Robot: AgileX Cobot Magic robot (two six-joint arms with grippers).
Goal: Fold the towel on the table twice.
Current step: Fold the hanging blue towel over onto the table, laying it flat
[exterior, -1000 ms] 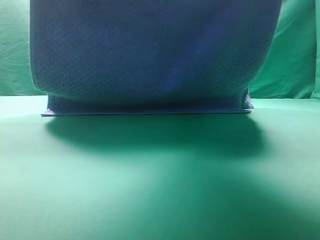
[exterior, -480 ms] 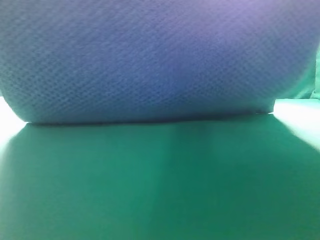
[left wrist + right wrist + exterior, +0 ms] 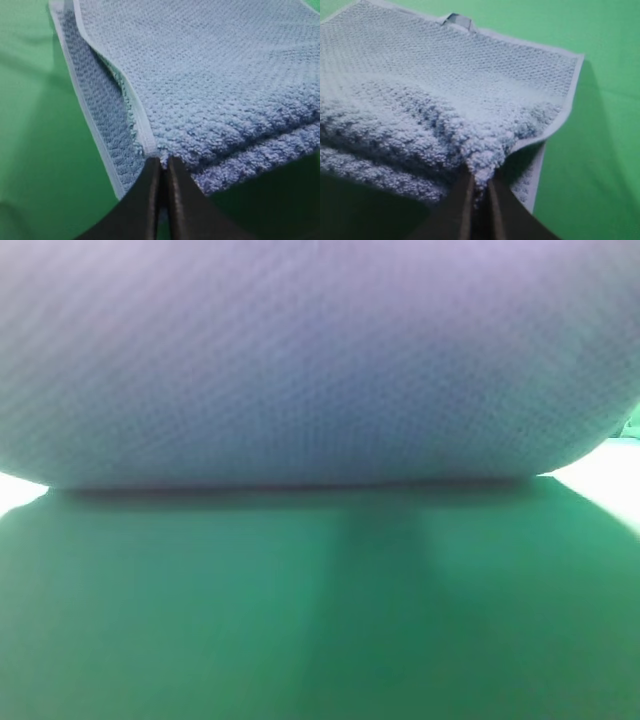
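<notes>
Lifted closer to the high camera than a moment ago, the blue-grey waffle-weave towel (image 3: 320, 360) now fills the upper half of that view, blurred, above the smooth bright green surface (image 3: 320, 620). Clenched on doubled towel layers, the left pincer (image 3: 162, 172) grips a corner by the pale edge trim; cloth spreads away beyond its tips. Likewise clenched, the right pincer (image 3: 479, 182) pinches a bunched fold, with a small hanging loop (image 3: 459, 21) far beyond it.

The left black pincer (image 3: 162, 170) and the right black pincer (image 3: 479, 187) each have their jaws pressed together, pinching blue-grey waffle-weave towel (image 3: 210, 85) folds.
</notes>
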